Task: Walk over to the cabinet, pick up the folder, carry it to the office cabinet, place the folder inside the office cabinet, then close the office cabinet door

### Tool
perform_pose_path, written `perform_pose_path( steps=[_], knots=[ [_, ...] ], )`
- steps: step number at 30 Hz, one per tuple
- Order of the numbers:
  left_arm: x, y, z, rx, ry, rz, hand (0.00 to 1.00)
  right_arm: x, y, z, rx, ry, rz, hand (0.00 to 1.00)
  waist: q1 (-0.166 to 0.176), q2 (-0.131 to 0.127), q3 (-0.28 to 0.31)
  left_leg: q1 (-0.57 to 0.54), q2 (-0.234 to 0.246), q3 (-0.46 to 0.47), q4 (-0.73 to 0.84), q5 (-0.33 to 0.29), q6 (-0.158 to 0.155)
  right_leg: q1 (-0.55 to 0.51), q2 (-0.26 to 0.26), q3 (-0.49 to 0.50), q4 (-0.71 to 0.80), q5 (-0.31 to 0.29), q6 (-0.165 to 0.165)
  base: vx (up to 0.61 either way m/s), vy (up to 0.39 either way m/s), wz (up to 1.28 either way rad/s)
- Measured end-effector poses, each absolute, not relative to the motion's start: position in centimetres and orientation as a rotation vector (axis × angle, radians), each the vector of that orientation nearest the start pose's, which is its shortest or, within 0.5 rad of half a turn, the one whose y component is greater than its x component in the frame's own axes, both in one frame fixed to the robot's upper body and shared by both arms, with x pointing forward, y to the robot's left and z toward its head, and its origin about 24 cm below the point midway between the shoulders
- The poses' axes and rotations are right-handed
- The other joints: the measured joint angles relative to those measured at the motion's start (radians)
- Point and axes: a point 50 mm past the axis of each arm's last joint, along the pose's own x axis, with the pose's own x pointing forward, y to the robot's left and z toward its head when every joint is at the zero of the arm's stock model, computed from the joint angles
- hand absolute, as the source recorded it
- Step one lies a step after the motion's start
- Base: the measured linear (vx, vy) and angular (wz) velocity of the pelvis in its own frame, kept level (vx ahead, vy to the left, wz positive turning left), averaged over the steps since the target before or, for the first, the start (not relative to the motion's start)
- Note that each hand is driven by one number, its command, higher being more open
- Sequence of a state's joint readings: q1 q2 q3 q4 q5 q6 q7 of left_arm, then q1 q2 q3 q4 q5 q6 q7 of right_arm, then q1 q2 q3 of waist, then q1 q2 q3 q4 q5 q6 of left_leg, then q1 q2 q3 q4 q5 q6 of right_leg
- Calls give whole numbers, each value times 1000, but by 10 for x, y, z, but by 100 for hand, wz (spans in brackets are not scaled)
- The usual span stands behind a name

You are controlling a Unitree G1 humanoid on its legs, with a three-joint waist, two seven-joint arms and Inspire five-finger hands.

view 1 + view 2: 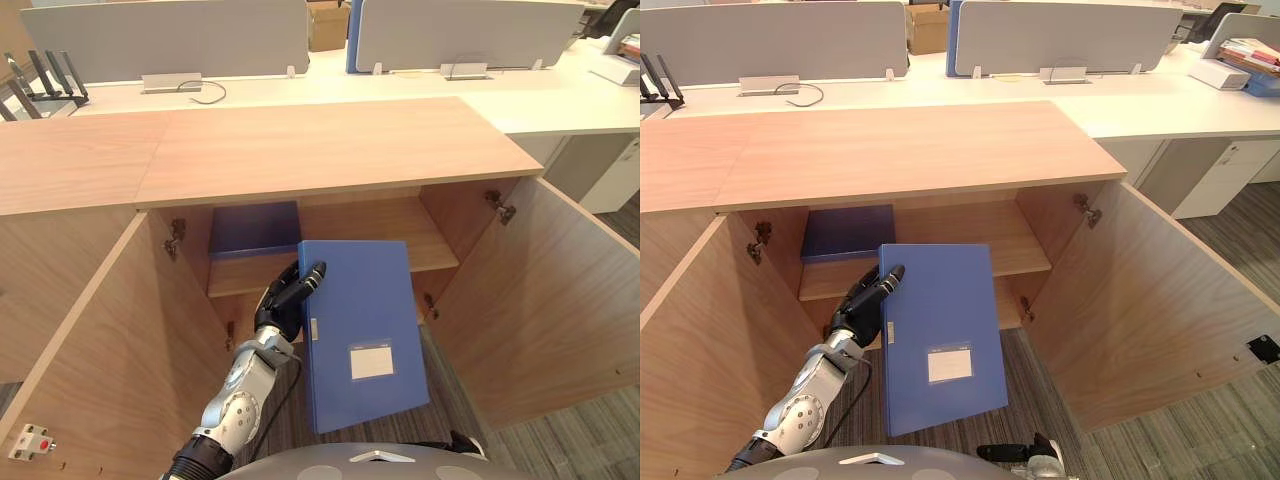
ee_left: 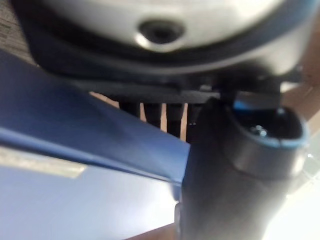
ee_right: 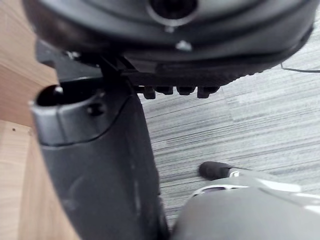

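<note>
A light-blue folder point(image 1: 365, 330) with a white label hangs upright in front of the open wooden office cabinet point(image 1: 300, 150), just outside its lower compartment. My left hand point(image 1: 285, 300) is shut on the folder's left edge, thumb on the front face and fingers behind it. The left wrist view shows the same hold, with the folder point(image 2: 75, 150) pinched beside my left hand's thumb point(image 2: 235, 175). In the right wrist view my right hand point(image 3: 100, 165) hangs low over the grey carpet, fingers relaxed and holding nothing.
A dark-blue folder point(image 1: 255, 228) lies flat on the cabinet's inner shelf point(image 1: 400, 245), at its left. Both doors stand wide open: left door point(image 1: 110, 350), right door point(image 1: 560, 300). Behind the cabinet runs a white desk point(image 1: 560, 100) with grey partition panels point(image 1: 170, 35).
</note>
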State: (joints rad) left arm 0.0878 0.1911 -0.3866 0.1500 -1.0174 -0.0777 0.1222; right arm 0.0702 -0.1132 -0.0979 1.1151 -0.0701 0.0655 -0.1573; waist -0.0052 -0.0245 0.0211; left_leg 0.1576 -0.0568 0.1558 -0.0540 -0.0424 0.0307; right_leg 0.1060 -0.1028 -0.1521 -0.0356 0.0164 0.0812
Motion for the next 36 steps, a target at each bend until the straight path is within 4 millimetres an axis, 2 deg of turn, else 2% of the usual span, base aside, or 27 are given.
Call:
perform_pose_path(
  steps=[4, 9, 11, 17, 19, 24, 27, 32, 36],
  knots=[
    [216, 119, -19, -798, 370, -30, 0, 104, -213, -149, -118, 1055, -310, 100, -3, 0, 0, -11, 1, 13, 9, -5, -3, -18, 1, 16, 13, 0, 0, -30, -1, -11],
    [224, 128, 0, -830, 270, -20, 0, 143, -225, -115, -57, 804, -407, 100, -20, -3, 2, -12, 1, 21, 24, -14, -2, -23, -2, 25, 17, 0, 0, -35, 3, -4],
    [229, 132, 14, -869, 204, -20, 0, 156, -235, -99, -46, 701, -479, 100, -21, -3, 1, -13, 4, 31, 36, -23, -4, -21, -3, 35, 18, 0, 0, -19, 14, -12],
    [252, 137, 53, -886, 29, -64, 0, 172, -258, -69, -25, 543, -613, 100, -24, -7, -1, -27, 6, 35, 51, -27, -3, -27, -2, 41, 17, 3, -2, 5, 3, -4],
    [258, 143, 70, -887, -49, -72, 0, 184, -266, -55, -50, 479, -650, 100, -26, -8, -1, -26, 8, 39, 51, -27, -3, -28, 0, 46, 17, 5, -4, -4, -9, -7],
    [257, 159, 110, -913, -274, -94, 0, 210, -287, -19, -137, 327, -684, 100, -21, -7, -1, -24, 10, 35, 55, -27, -3, -21, 2, 43, 17, 7, -5, -10, -4, 2],
    [257, 169, 131, -920, -398, -93, 0, 220, -288, -5, -135, 265, -684, 100, -20, -7, -1, -25, 10, 33, 64, -29, 0, -17, 1, 40, 20, 6, -5, -33, -10, 4],
    [256, 179, 154, -942, -535, -108, 0, 226, -286, 0, -128, 240, -676, 100, -6, -7, -1, -25, 10, 30, 69, -31, 0, -16, 1, 37, 25, 6, -5, -21, -4, 2],
    [254, 184, 161, -960, -587, -116, 0, 236, -287, 10, -98, 199, -658, 100, -1, -5, 0, -25, 9, 29, 70, -30, 0, -16, 1, 37, 26, 6, -5, 0, 0, 0]
  ],
)
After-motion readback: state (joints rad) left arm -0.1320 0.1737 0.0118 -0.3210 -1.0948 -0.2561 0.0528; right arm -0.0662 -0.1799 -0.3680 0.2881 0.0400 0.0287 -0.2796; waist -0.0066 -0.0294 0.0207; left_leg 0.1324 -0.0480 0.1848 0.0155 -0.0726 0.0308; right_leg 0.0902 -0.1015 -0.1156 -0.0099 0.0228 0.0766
